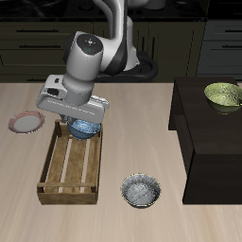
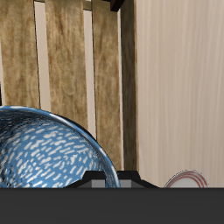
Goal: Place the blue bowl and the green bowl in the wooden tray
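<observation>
My gripper is shut on the rim of the blue bowl and holds it just over the back end of the wooden tray. In the wrist view the blue bowl fills much of the frame, with the tray's slatted bottom and side wall below it. The tray holds nothing else. The green bowl sits on the dark raised counter at the table's side, well away from the gripper.
A grey-silver speckled bowl stands near the table's front edge beside the tray. A small pink-rimmed plate lies by the tray's back corner and also shows in the wrist view. Dark cabinets run along the back.
</observation>
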